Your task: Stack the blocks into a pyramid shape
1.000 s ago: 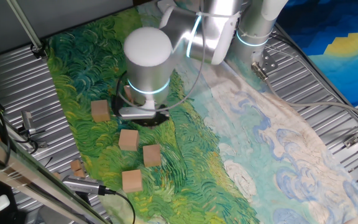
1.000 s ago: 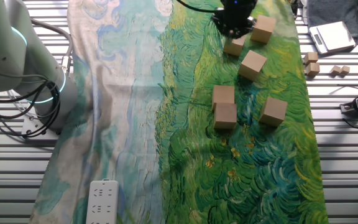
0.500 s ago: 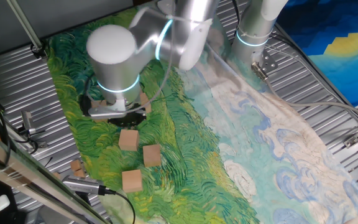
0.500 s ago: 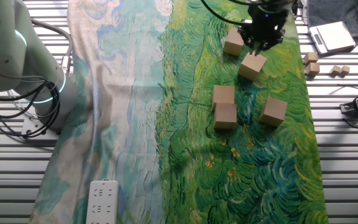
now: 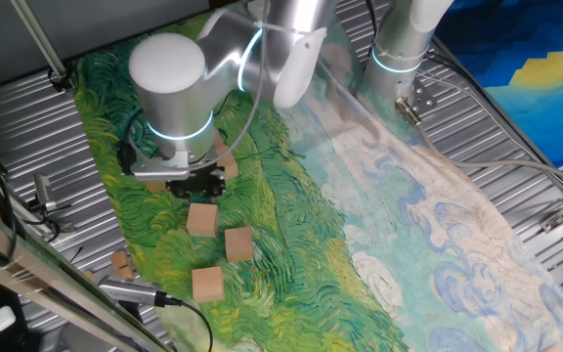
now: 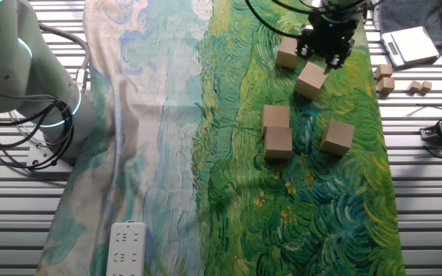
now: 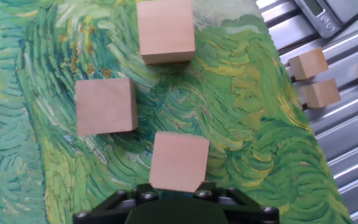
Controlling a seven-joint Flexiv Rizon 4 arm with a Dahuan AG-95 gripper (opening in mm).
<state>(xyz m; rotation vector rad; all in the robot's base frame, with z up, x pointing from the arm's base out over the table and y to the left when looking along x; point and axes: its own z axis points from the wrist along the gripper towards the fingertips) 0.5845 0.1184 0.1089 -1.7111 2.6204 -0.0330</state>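
Several tan wooden blocks lie flat on the green painted cloth. My gripper (image 6: 324,61) hangs open just above one block (image 6: 311,80), with nothing held. In the hand view that block (image 7: 179,162) reaches down to my gripper (image 7: 176,188), its near edge between the jaws. Two more blocks (image 7: 105,106) (image 7: 165,30) lie beyond it. Another block (image 6: 288,55) sits left of the gripper. Two blocks (image 6: 276,116) (image 6: 278,142) touch each other nearer the middle, and one block (image 6: 337,137) lies to their right. In one fixed view my gripper (image 5: 192,189) is over the block (image 5: 201,219).
Small tan scraps (image 6: 384,78) lie on the ribbed metal beside the cloth's edge, near a scale (image 6: 409,46). A white power strip (image 6: 126,249) rests at the pale end of the cloth. The arm's base (image 6: 21,84) stands at the left.
The arm swung from the far-side block across to the block in the middle of the group, then settled slightly closer over it. No block has moved.
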